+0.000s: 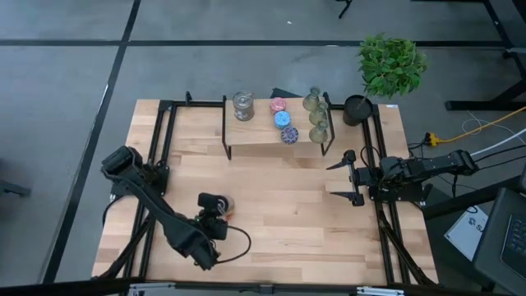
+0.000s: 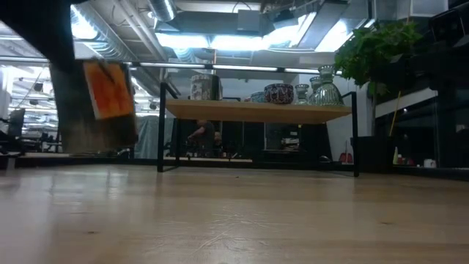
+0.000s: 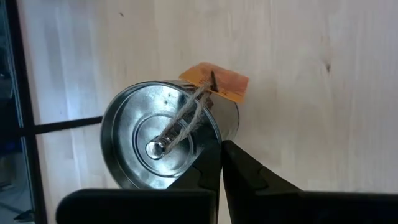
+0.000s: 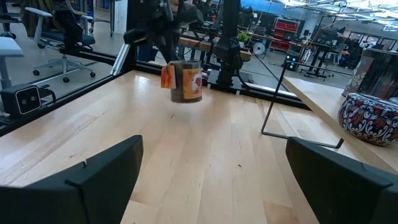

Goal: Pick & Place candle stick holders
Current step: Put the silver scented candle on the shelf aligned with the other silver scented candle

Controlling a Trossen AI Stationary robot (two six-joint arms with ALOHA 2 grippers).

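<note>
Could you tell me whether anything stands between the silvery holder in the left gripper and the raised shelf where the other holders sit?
Nothing visible does. The left gripper holds the silvery holder off the table, and the bare wood between it and the shelf carries nothing. The right gripper waits open off to the side.

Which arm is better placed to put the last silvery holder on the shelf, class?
Left: the left gripper already grips the silvery holder, lifted off the table. The right gripper waits open, empty.

Two dark jointed arms, black cable trailing one, with seemingly matte black fingers (image 4: 106, 171).
</note>
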